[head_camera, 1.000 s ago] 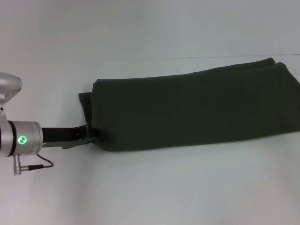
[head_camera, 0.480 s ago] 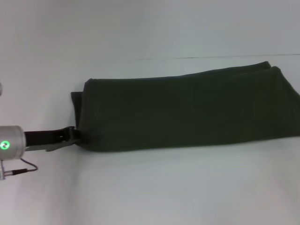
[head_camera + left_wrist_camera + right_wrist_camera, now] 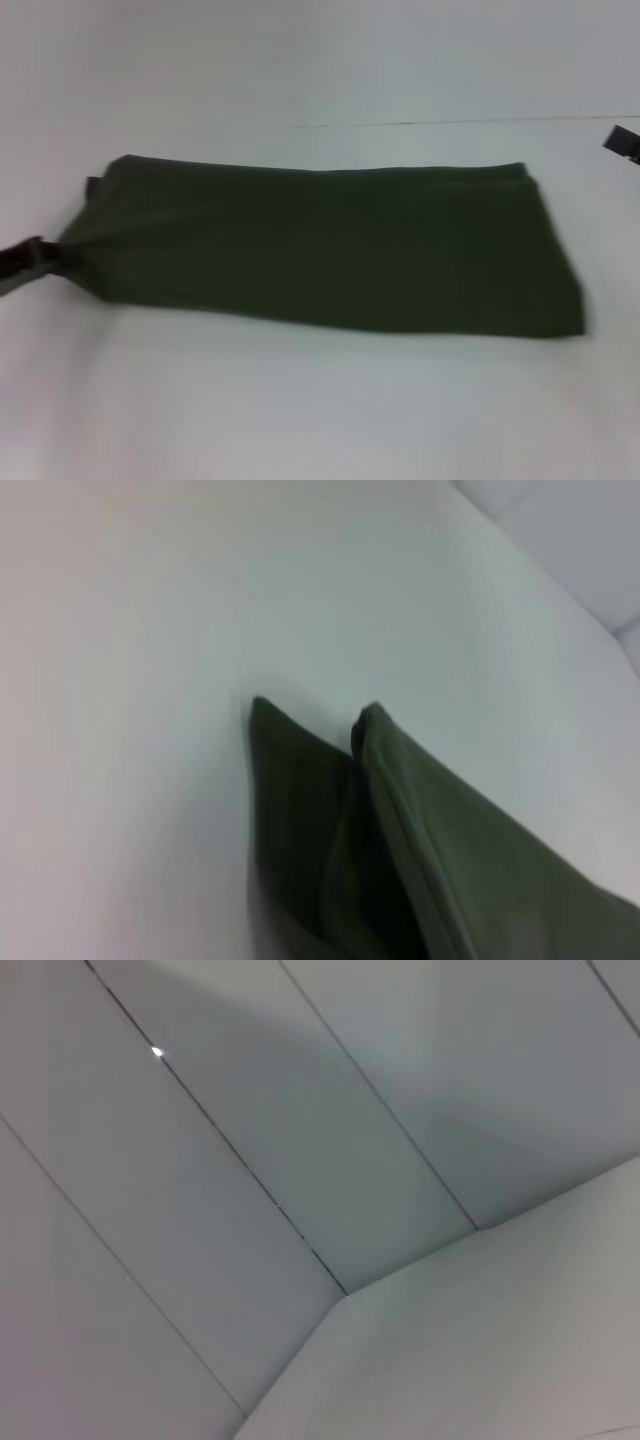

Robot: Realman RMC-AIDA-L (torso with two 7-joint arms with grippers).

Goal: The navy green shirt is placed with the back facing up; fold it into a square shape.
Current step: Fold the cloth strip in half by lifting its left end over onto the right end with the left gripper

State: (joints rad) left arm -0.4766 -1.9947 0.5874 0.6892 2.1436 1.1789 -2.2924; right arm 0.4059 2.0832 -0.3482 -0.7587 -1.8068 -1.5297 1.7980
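The left gripper (image 3: 45,255), low at the table's left edge, is clamped on the near-left corner of the navy green shirt (image 3: 320,245), whose fabric bunches toward the pinch. The shirt lies folded into a long dark band across the middle of the white table (image 3: 320,410), its right end squared off with stacked layers showing. The right gripper (image 3: 622,141) barely shows at the far right, well apart from the cloth; whether it is apart or together cannot be told. A pale paneled wall (image 3: 300,1110) stands behind.
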